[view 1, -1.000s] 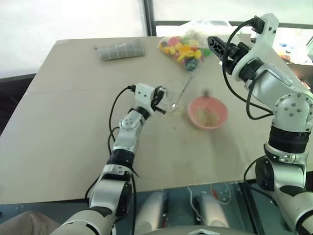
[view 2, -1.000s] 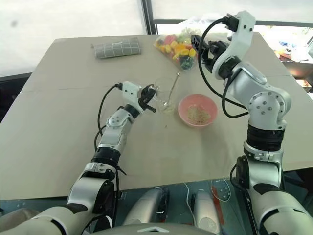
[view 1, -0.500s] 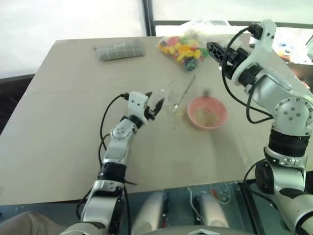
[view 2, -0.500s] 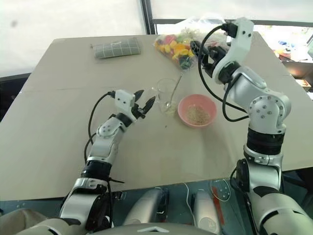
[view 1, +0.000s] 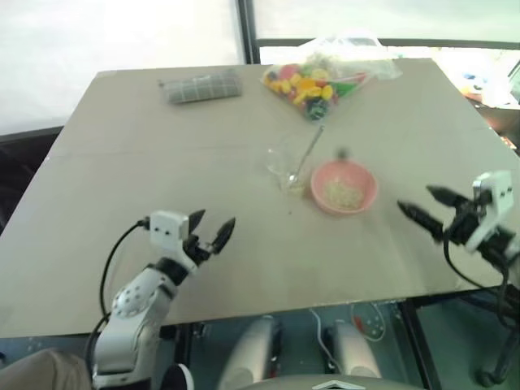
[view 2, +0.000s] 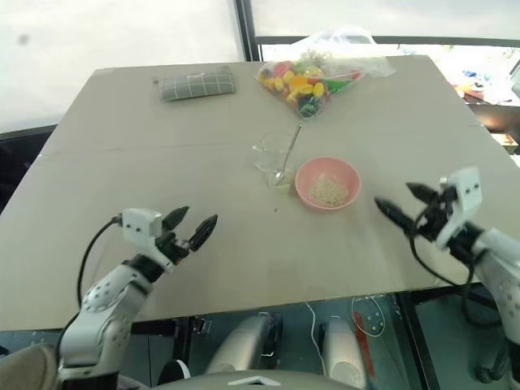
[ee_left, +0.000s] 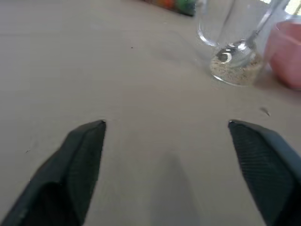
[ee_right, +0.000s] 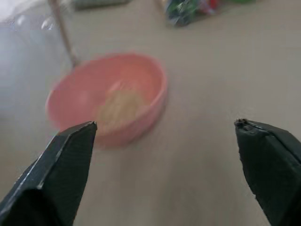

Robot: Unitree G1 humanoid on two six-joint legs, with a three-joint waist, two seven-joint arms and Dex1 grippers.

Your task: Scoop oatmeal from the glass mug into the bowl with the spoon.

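The glass mug (view 1: 283, 165) stands mid-table with the spoon (view 1: 308, 151) leaning in it, its handle tipped toward the far side. A thin layer of oatmeal (ee_left: 234, 72) covers the mug's bottom around the spoon's bowl. Just right of the mug sits the pink bowl (view 1: 344, 186) with a small heap of oatmeal (view 1: 344, 193) inside. My left gripper (view 1: 213, 223) is open and empty near the table's front edge, well short of the mug. My right gripper (view 1: 415, 200) is open and empty, to the right of the bowl and pointing toward it.
A clear bag of colourful pieces (view 1: 314, 81) lies at the far side behind the mug. A rolled grey checked cloth (view 1: 201, 84) lies at the far left. The beige table (view 1: 122, 162) ends close in front of both grippers.
My left gripper opened, left the mug and drew back toward the front edge. My right gripper dropped from beside the bag down to the right of the bowl and opened wider.
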